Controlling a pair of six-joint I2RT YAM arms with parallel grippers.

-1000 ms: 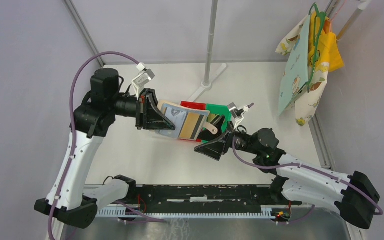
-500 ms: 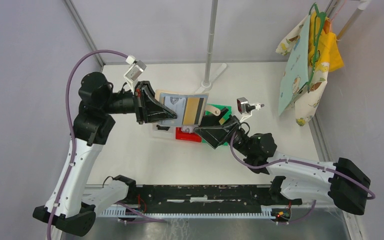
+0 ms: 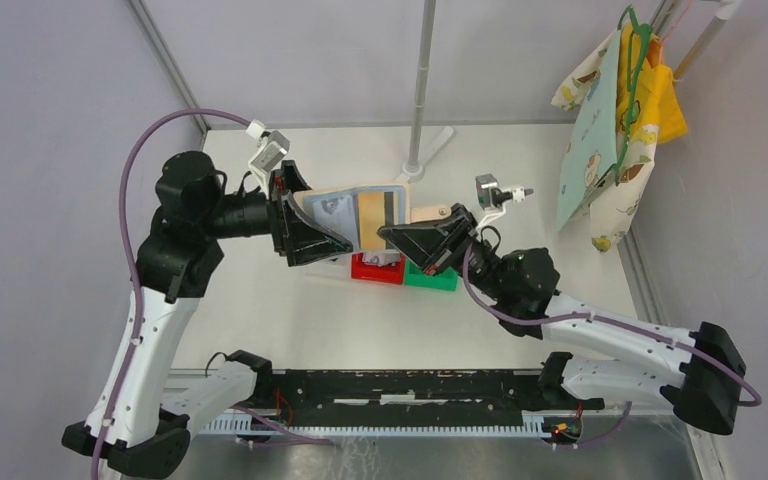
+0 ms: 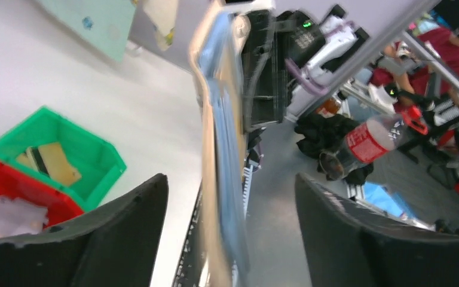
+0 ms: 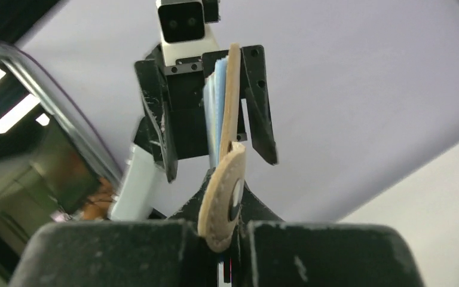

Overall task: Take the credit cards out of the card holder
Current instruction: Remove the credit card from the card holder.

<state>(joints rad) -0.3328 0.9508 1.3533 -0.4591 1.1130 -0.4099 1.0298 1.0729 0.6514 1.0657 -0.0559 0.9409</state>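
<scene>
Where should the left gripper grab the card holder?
The left end of the card holder, across its flat faces, straight in from the left: it stands edge-on inside the open left gripper, while the right gripper pinches the holder's lower right edge.

Tan card holder [image 3: 332, 212] raised off the table, spread open, light blue pockets facing up, gold striped card [image 3: 372, 218] tucked in it, snap flap [image 3: 430, 213] extended rightward, second gold card [image 4: 54, 165] lying inside green bin [image 4: 104, 159]

Pale lilac walls [image 3: 50, 100] enclose a white table [image 3: 290, 320]; a metal pole [image 3: 423, 80] stands behind.
</scene>
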